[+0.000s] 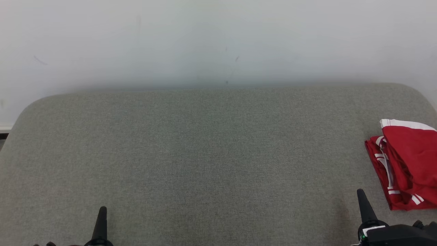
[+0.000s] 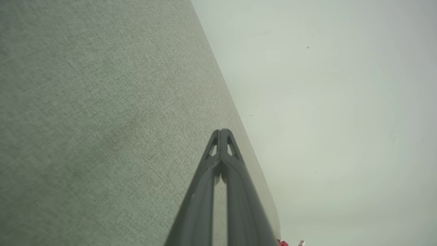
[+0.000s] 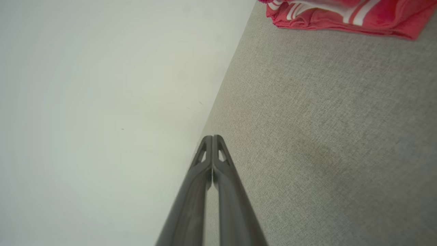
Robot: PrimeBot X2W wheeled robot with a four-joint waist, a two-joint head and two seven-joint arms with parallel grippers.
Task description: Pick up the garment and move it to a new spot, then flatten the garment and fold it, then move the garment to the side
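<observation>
A red garment with white stripes lies folded at the far right of the grey padded surface, partly cut off by the head view's edge. Its striped edge runs along the top of the right wrist view, and a scrap of the red cloth peeks in at the bottom of the left wrist view. My right gripper stands shut and empty just left of the garment's near corner, not touching it. Far off at the lower left, my left gripper is shut too, its fingertips pressed together over bare fabric.
A pale wall rises directly behind the surface's rounded far edge. The grey fabric spreads wide between the two grippers. At the left edge a strip of white ledge meets the wall.
</observation>
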